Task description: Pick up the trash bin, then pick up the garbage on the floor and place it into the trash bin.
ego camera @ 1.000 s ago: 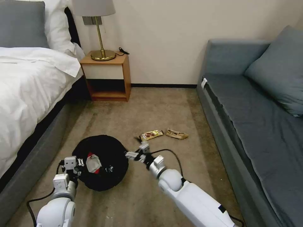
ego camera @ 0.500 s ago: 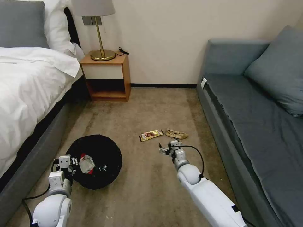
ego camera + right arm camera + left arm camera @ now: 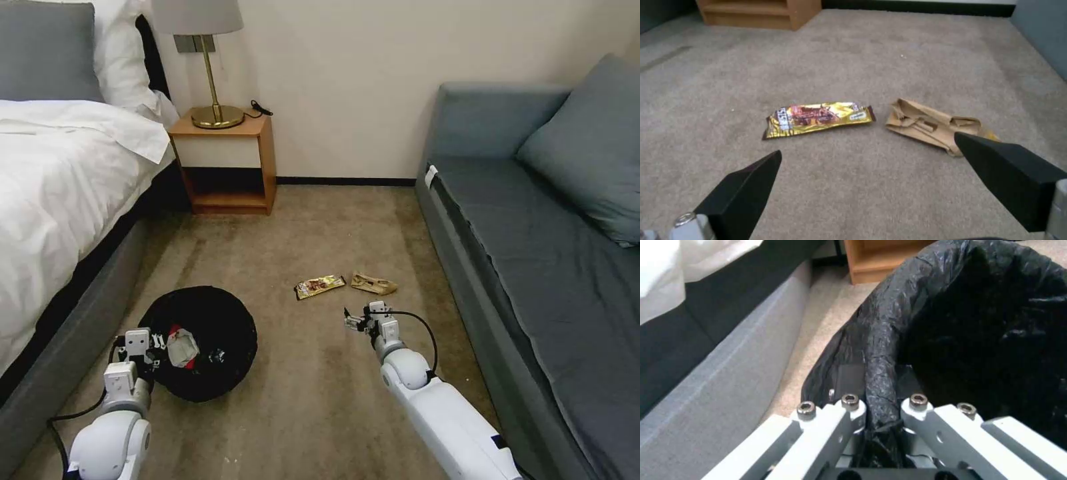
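Right pincer (image 3: 354, 321) reaches low, spread wide, 2 wrappers (image 3: 818, 118) just ahead; left pincer (image 3: 880, 406) clamps trash bin (image 3: 200, 313) rim

Open carpet (image 3: 320, 227) lies between bed (image 3: 60, 200) on left and sofa (image 3: 533, 253) on right. Right tool (image 3: 360, 320) spread wide, carpet bare up to gold wrapper (image 3: 818, 118) and tan wrapper (image 3: 929, 125). Nightstand (image 3: 227, 167) blocks far left corner.
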